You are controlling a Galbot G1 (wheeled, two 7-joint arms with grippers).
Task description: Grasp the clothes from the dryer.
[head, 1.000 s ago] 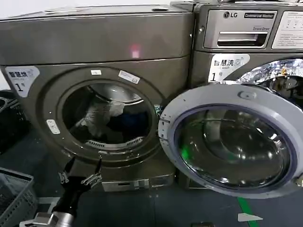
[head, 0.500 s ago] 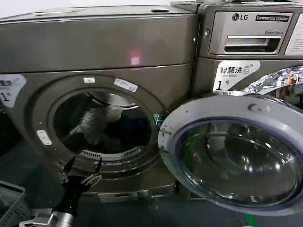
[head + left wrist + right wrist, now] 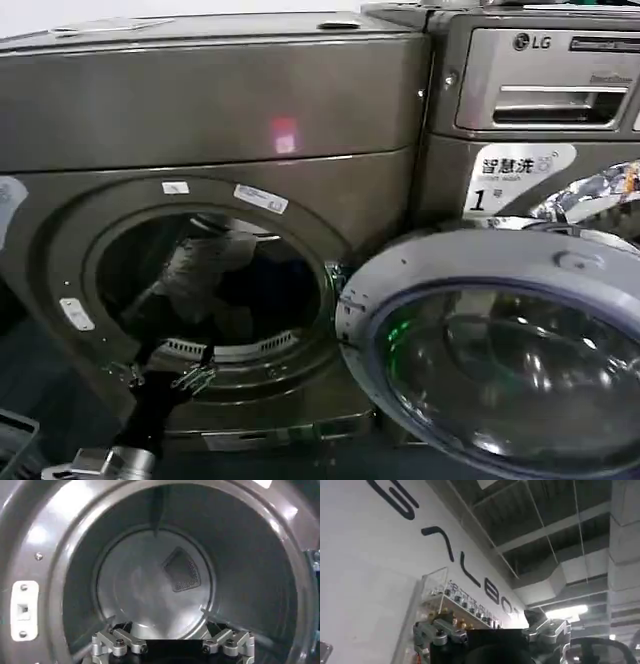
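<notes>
Dryer (image 3: pixel 215 90) in brushed bronze-grey metal fronts you, its round porthole open and its silver-rimmed glass door (image 3: pixel 500 345) swung right. Pale crumpled clothes (image 3: pixel 200 275) lie dimly inside the drum. Your left gripper (image 3: pixel 165 365) sits at the porthole's lower lip, fingers spread and empty; the right gripper (image 3: pixel 492 640), pointed up toward the ceiling, is open and empty too.

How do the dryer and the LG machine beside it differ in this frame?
The dryer has a plain flat top panel; the LG machine carries a logo and a recessed drawer. The dryer's door is swung open, baring the drum with pale clothes inside; the LG machine's porthole is mostly hidden behind that door. The open left gripper sits at the dryer's opening, nowhere near the LG machine. Both are bronze-grey front-loaders.
</notes>
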